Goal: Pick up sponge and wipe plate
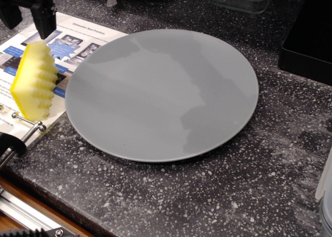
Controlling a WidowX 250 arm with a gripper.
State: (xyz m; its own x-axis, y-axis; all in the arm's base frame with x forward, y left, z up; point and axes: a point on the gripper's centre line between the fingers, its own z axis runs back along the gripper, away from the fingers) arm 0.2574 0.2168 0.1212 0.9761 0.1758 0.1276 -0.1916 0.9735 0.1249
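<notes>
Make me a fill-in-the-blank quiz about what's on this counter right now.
1. The sponge is coloured ____.
2. The sponge stands to the ____ of the plate in the picture.
3. The gripper, its jaws apart, hangs ____ the sponge without holding it.
4. Under the sponge lies a printed ____.

Missing words: yellow; left; above; leaflet
</notes>
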